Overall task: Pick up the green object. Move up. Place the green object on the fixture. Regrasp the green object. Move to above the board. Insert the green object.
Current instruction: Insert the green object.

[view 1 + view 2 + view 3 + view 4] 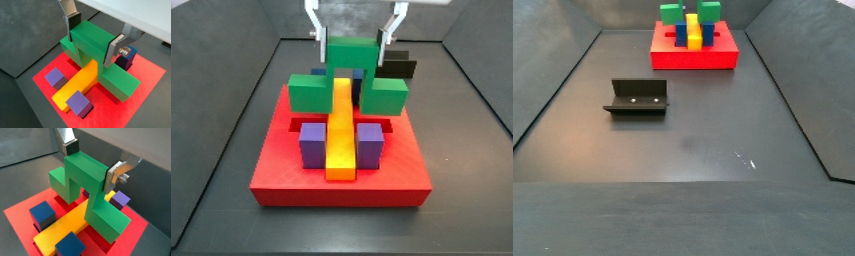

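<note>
The green object [91,47] sits clamped at its raised middle in our gripper [93,44], its ends straddling the yellow bar [77,83] on the board [143,80] below.

We see our gripper [93,39] poised directly above the board [150,75], its two flat silver fingers [69,22] pointing down and spread to the width of the green object [90,37], which they clamp by its upper block. In a side view the gripper [356,40] hangs upright over the board's far half, fingers [321,38] parallel.
</note>
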Robot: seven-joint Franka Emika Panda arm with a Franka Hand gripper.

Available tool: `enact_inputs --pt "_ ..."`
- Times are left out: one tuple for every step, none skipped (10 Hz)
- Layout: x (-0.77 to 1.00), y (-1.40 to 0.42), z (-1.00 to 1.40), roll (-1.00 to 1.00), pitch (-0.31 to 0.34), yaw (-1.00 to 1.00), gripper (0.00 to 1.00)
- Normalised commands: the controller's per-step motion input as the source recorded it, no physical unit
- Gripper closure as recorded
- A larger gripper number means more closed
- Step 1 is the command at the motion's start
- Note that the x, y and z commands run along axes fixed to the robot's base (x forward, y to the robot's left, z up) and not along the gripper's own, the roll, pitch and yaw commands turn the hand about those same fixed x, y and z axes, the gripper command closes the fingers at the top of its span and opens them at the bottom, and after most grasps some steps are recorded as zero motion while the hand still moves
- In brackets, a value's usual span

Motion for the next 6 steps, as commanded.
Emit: enact_inputs --pt "-0.03 -0.02 -0.05 -0.02 0.000 0.00 1.00" --pt "0.00 -0.07 -0.13 0.00 0.000 0.00 1.00" --pt "0.00 -0.03 -0.07 0.00 0.000 0.00 1.00" --pt "0.00 -0.03 0.00 0.00 -0.001 0.00 1.00" --pt "0.00 -0.01 0.17 -0.08 0.000 0.00 1.00" --pt "-0.03 0.00 0.36 -0.34 -0.226 -0.06 1.00"
